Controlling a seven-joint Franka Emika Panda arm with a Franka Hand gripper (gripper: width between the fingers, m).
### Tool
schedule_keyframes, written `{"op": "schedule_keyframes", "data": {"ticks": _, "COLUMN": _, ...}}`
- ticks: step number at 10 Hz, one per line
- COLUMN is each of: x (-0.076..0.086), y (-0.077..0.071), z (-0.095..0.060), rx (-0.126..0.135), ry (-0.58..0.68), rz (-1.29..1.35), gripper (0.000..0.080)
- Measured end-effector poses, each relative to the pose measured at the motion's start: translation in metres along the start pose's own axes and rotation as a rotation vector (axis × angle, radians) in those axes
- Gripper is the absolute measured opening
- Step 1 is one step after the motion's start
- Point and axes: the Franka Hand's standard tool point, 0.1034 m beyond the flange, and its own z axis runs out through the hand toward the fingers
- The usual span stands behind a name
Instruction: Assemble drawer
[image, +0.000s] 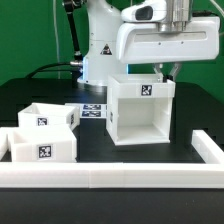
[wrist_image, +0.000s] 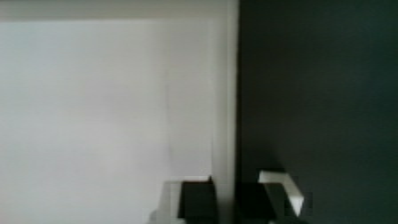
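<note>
Exterior and wrist views, drawer assembly. The drawer housing (image: 140, 118) stands upright on the dark table (image: 195, 125), its open face turned toward the long white rail (image: 120, 178) at the front. The gripper (image: 166, 70) hangs at the housing's rear upper corner, on the exterior view's right. Its jaws are clenched, with the edge of the housing's wall between them. From the wrist, the housing's white wall (wrist_image: 107, 100) fills one side and bare table the other, so the fingers (wrist_image: 279, 192) sit on either side of the wall's edge, in contact with it. The front tray (image: 45, 148) and the rear tray (image: 42, 117) lie close together, beyond the housing toward the exterior view's left. Any tray pick would probably require crossing over the housing.
</note>
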Motion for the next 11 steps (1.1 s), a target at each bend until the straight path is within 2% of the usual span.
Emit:
{"op": "schedule_keyframes", "data": {"ticks": 2, "x": 0.026, "y": 0.005, "z": 0.0, "rx": 0.005, "ry": 0.024, "rz": 0.004, "gripper": 0.0036}}
{"op": "schedule_keyframes", "data": {"ticks": 4, "x": 0.044, "y": 0.004, "z": 0.001, "rx": 0.011, "ry": 0.042, "rz": 0.006, "gripper": 0.0036}}
{"op": "schedule_keyframes", "data": {"ticks": 8, "x": 0.095, "y": 0.007, "z": 0.001, "rx": 0.024, "ry": 0.1, "rz": 0.007, "gripper": 0.0038}}
{"op": "schedule_keyframes", "data": {"ticks": 9, "x": 0.104, "y": 0.008, "z": 0.002, "rx": 0.026, "ry": 0.109, "rz": 0.01, "gripper": 0.0038}}
{"op": "schedule_keyframes", "data": {"ticks": 11, "x": 0.107, "y": 0.008, "z": 0.001, "rx": 0.027, "ry": 0.12, "rz": 0.01, "gripper": 0.0038}}
